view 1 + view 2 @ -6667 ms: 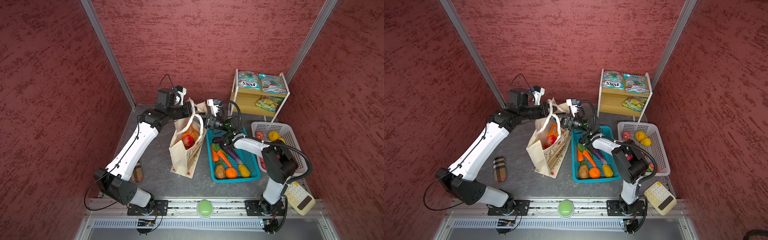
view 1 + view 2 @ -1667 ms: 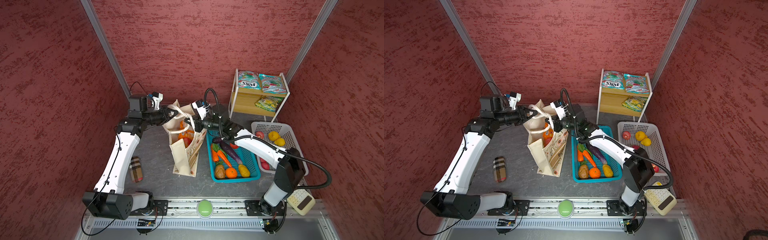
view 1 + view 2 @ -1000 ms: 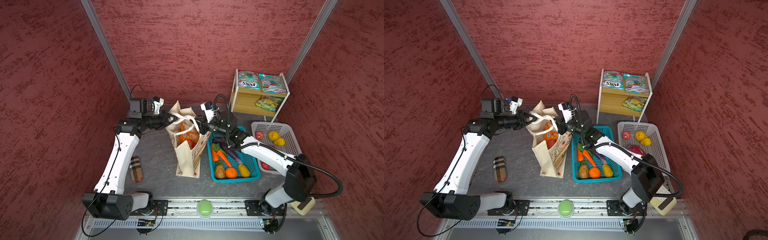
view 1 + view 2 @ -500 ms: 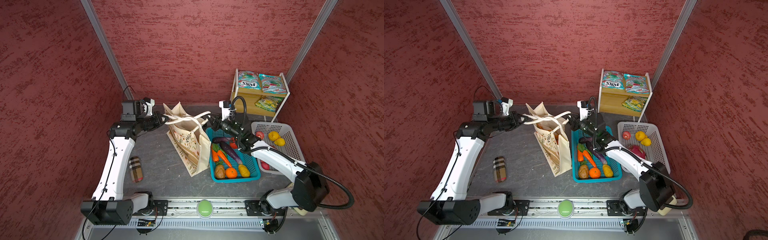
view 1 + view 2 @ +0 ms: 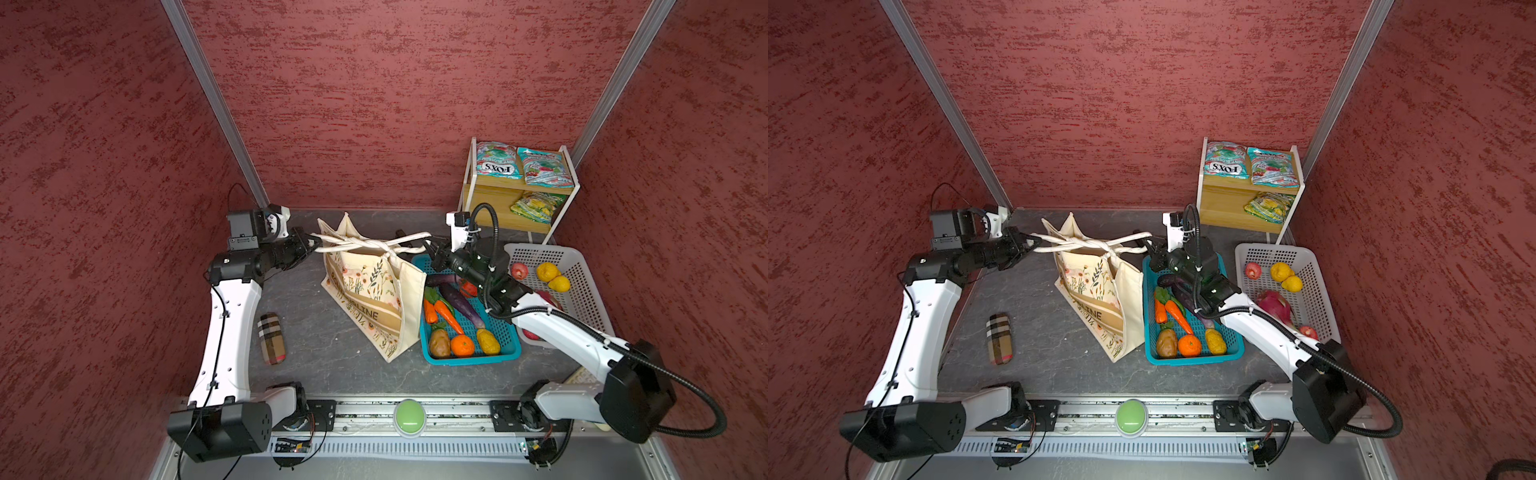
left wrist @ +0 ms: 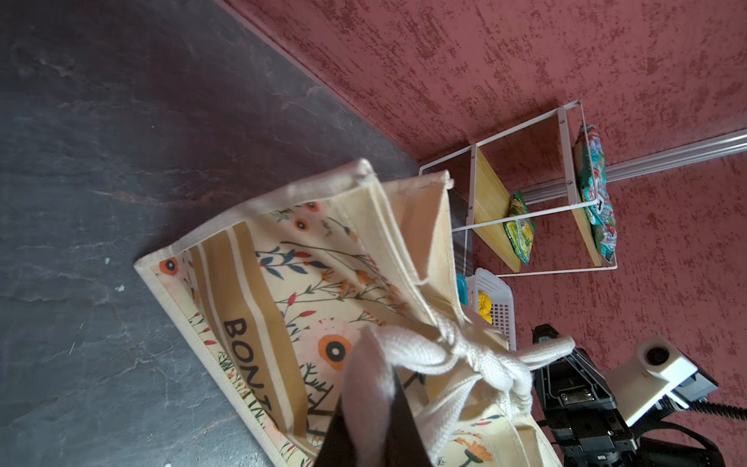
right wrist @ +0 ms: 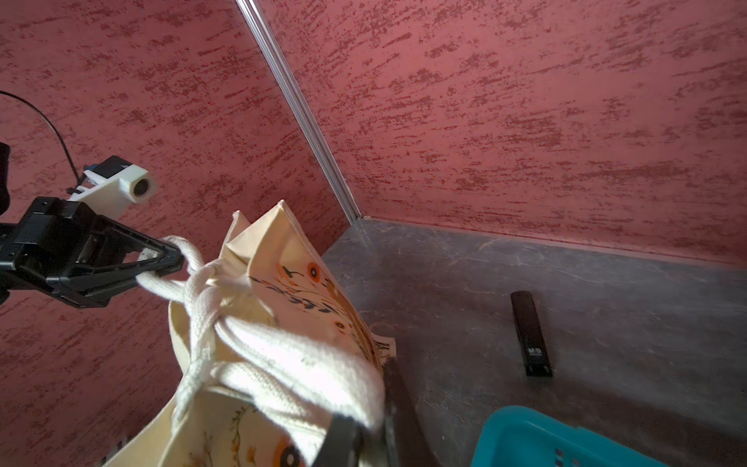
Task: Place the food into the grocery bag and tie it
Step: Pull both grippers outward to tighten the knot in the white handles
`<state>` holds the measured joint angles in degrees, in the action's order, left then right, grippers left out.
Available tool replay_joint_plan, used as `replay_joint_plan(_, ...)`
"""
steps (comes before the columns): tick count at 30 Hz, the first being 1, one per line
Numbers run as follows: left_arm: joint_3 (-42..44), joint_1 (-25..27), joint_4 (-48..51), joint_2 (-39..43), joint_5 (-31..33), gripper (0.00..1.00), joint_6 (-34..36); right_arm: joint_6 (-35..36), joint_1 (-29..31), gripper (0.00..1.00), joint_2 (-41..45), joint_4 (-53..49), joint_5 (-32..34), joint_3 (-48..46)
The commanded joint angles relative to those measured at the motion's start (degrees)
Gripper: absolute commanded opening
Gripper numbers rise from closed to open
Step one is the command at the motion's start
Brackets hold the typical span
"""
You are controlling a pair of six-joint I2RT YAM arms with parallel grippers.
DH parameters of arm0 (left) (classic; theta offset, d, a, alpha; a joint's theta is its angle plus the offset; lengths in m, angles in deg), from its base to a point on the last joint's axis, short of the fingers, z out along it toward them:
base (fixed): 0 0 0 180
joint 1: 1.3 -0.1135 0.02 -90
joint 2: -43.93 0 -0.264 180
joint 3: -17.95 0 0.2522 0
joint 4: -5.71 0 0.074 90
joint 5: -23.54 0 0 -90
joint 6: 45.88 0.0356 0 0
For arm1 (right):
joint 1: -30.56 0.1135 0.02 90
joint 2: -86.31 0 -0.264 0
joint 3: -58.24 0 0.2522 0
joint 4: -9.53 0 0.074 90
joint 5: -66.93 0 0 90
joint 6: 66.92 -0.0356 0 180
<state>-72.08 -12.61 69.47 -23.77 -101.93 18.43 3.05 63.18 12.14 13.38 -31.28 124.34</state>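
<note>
Grocery bag (image 5: pixel 374 299) stands on bench (image 5: pixel 324 353), just beside teal basket (image 5: pixel 469 359). Left claw (image 5: pixel 311 244) closed on one handle (image 5: pixel 332 242), right claw (image 5: pixel 428 245) closed on other. Knot (image 5: pixel 384 248) sits above mouth. Pull both ends apart evenly and level, so bag not tip. Versus earlier frames: claws further apart, mouth drawn shut, food no more visible.

Even soft light; near bag handles (image 7: pixel 291 364) blurred, glaring white
</note>
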Motion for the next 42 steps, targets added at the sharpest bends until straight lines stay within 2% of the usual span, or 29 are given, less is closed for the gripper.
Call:
replay_joint_plan(1,2.1,-9.4,-1.2,1.7,18.4,0.0,0.5,2.3,-7.1,0.0,5.3,-2.4,26.6,-1.4)
replay_joint_plan(7,4.9,-13.1,-2.6,1.9,23.8,0.0,0.7,2.3,-11.7,0.0,8.0,-5.5,36.0,-4.9)
replay_joint_plan(12,5.0,-16.4,-3.7,1.5,24.7,0.0,0.0,1.8,-16.2,0.0,9.7,-6.8,38.5,-7.2)
replay_joint_plan(16,5.0,-18.6,-4.8,1.3,23.7,0.0,-1.1,1.1,-18.3,0.0,10.4,-7.1,37.8,-8.5)
replay_joint_plan(24,4.1,-19.8,-6.5,0.5,21.1,0.0,-2.5,0.8,-18.4,0.0,10.3,-5.1,33.9,-8.7)
replay_joint_plan(31,1.6,-24.5,-6.4,-1.5,17.8,0.0,-3.5,2.3,-18.7,0.0,11.6,-5.7,35.2,-8.8)
replay_joint_plan(37,1.4,-24.6,-6.6,-1.7,16.8,0.0,-3.6,2.1,-19.0,0.0,11.8,-5.8,33.8,-8.9)
replay_joint_plan(42,0.6,-23.0,-6.6,-2.0,14.6,0.0,-3.8,1.1,-19.0,0.0,11.7,-3.7,28.5,-8.7)
